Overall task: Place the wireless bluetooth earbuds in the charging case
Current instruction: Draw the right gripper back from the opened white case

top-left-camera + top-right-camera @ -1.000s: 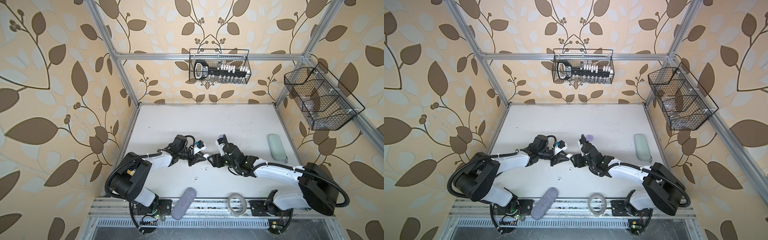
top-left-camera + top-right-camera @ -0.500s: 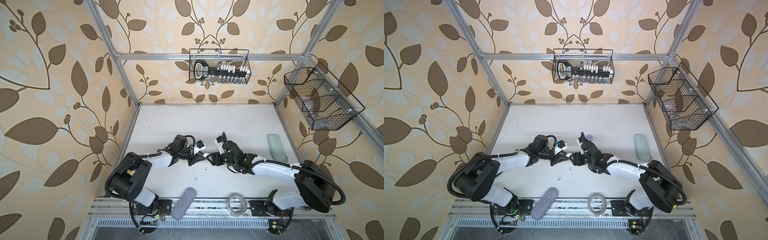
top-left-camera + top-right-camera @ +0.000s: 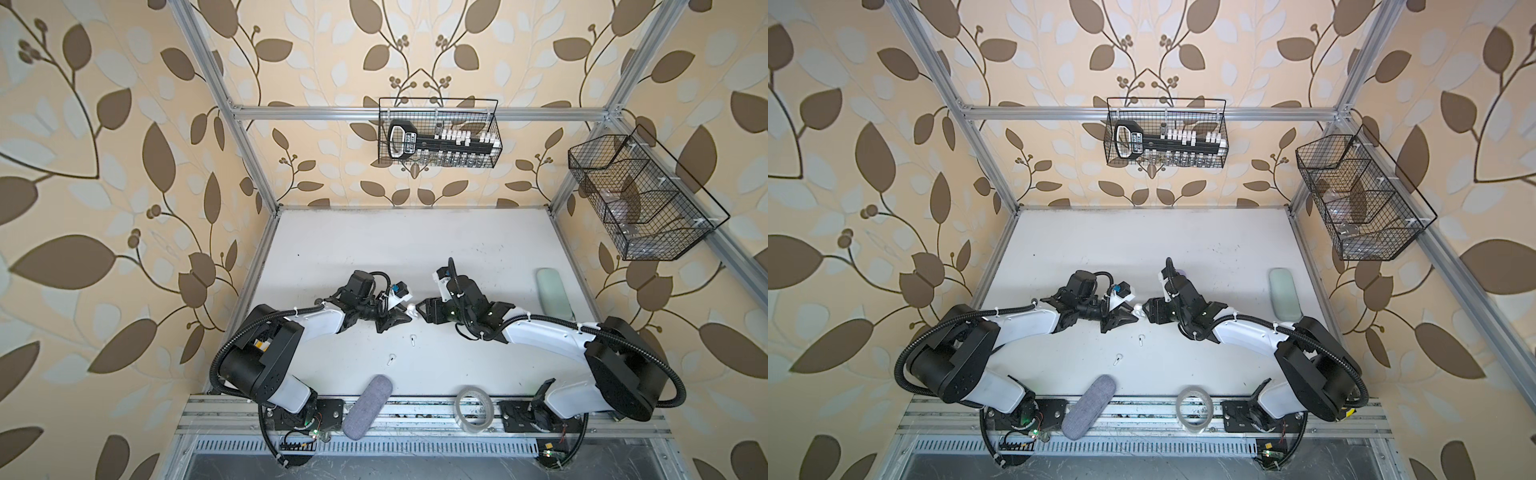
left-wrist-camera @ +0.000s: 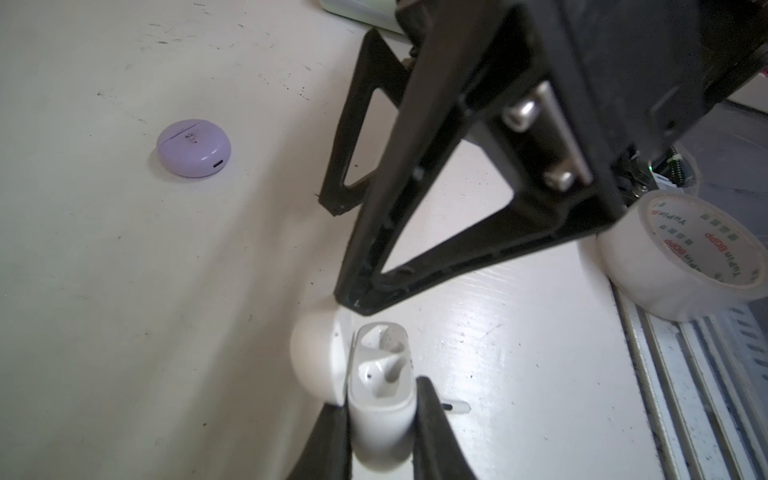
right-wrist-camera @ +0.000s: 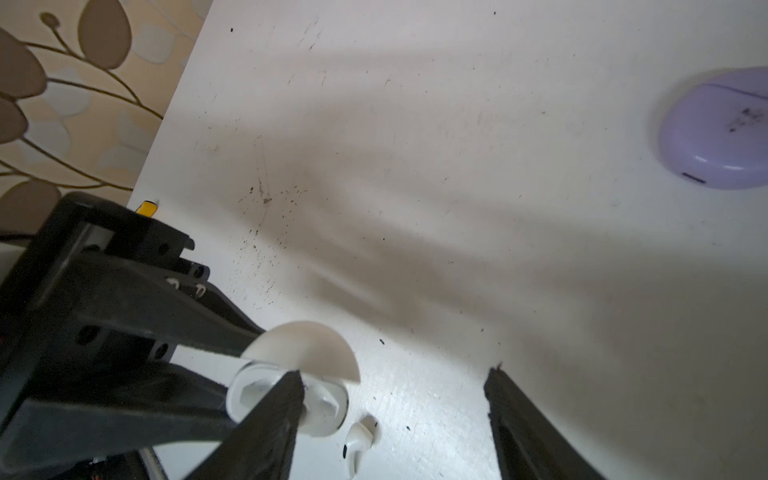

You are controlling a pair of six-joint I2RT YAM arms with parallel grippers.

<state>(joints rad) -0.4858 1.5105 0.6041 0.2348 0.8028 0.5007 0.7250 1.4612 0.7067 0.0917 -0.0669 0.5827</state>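
Left gripper (image 3: 400, 320): yours pinched the open white charging case (image 4: 380, 399), frame centre.
Earbuds: one white earbud (image 3: 412, 340) and a second earbud (image 3: 390, 359) lay on the table (image 3: 374, 249), lower centre.
Right gripper (image 5: 392, 380): spread, one fingertip against the lid.

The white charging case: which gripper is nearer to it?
Left. The left gripper is shut on the white charging case; the right gripper stands open beside it, one fingertip at the raised lid.

Shells: I see glossy white covers on my left arm (image 3: 320, 322) and right arm (image 3: 540, 336), with bulky black joints.
Cabling: black ribbed conduit (image 3: 274, 316), white zip ties (image 3: 296, 309).
Tooling: left end effector (image 4: 377, 395) and right end effector (image 4: 336, 253) have black triangular open-frame fingers and silver screws (image 4: 521, 110).
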